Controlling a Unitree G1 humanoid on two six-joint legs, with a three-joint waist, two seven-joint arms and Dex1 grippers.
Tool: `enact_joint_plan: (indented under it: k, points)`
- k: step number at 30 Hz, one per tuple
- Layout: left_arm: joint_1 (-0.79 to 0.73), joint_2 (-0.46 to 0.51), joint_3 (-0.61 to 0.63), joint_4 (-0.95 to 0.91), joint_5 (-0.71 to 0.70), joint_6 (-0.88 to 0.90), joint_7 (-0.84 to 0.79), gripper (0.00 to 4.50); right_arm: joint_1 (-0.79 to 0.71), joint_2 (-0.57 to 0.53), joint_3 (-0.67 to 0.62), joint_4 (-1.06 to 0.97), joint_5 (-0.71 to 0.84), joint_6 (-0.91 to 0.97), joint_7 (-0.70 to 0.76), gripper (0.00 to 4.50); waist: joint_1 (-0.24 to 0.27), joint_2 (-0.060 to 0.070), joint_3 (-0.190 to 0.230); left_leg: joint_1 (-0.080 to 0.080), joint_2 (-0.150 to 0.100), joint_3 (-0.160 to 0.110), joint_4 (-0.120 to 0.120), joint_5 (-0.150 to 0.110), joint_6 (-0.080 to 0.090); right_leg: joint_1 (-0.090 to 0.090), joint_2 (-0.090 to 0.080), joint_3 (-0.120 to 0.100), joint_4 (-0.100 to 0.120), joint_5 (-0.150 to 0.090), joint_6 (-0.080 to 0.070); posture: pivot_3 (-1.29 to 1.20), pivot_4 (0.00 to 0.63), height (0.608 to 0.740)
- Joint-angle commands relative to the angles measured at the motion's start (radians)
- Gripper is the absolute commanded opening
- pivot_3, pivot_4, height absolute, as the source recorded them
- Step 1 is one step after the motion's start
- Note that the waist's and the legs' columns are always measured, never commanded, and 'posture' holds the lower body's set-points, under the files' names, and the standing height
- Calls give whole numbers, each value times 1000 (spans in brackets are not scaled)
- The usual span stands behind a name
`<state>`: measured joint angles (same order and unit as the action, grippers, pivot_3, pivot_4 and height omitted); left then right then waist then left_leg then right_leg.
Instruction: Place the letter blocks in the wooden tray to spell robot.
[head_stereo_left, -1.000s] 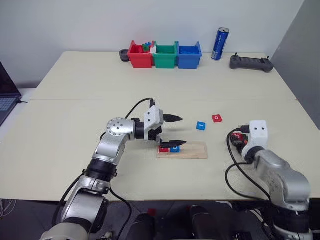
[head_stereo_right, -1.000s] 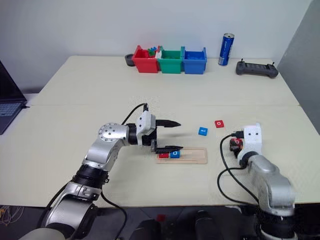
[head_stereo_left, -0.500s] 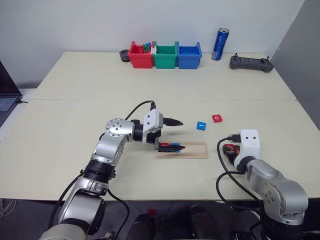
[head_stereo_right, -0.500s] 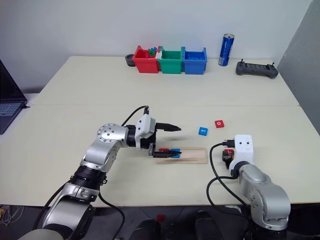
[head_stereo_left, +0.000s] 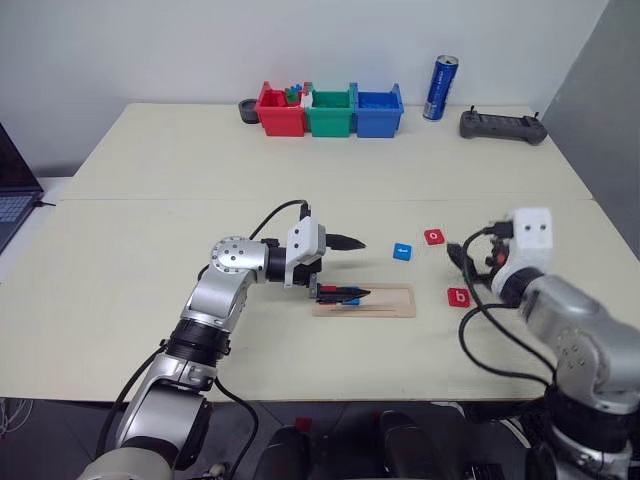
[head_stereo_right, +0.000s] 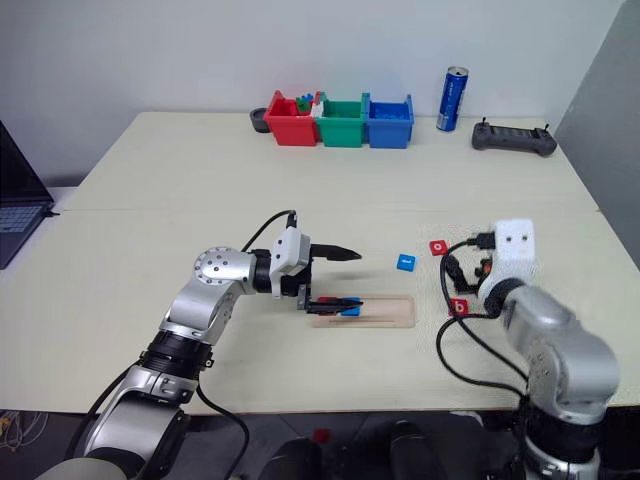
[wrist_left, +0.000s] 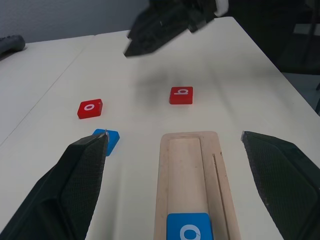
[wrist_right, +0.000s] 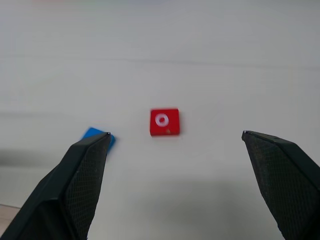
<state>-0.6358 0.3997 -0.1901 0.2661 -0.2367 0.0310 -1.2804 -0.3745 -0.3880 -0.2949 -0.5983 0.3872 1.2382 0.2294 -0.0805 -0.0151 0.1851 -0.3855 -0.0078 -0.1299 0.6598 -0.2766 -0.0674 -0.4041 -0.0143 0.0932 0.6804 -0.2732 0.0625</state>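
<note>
the wooden tray (wrist_left: 192, 175) holds a blue o block (wrist_left: 189, 227) at one end.

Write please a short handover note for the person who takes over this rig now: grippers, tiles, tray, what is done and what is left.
Left gripper: open, empty, hovering over the left end of the wooden tray.
Right gripper: open, empty, raised over the table, right of the tray.
Done: a red tile and the blue o tile lie at the tray's left end.
Left: the red b tile lies on the table just right of the tray; the red o tile and a blue tile lie on the table beyond the tray. These three must still go into the tray.
</note>
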Motion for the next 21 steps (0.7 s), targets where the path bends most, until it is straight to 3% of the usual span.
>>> enact_joint_plan:
  k: [1,4,8,14,21]
  points:
    - [-19,6,2,-29,-18,-9,-19,4500,20,-150,15,13,96,-135,264,4473,1,0,0,0,0,0,0,0,0,0,0,0,0,0,0,0,150,740]
    - [-14,0,-1,-34,-25,-4,-30,4500,151,-369,102,90,46,-462,601,4473,10,0,1,-1,-1,0,0,0,0,0,-2,0,-1,0,1,0,150,740]
    - [-7,-10,-9,-45,-26,-12,-41,4500,236,-503,174,291,-36,-808,842,4473,18,-2,2,-1,-1,1,1,0,0,1,-2,-1,-2,-1,1,0,150,740]
    - [6,-19,-12,-68,-24,-3,-35,4500,197,-514,260,516,-120,-1021,932,4473,14,-2,2,2,0,4,1,0,0,1,-1,2,-1,0,1,0,150,740]
    - [9,-8,-10,-79,-25,12,-38,4500,153,-491,312,627,-140,-1034,948,4473,20,-2,2,2,0,4,1,0,0,1,-1,3,0,0,1,0,150,740]
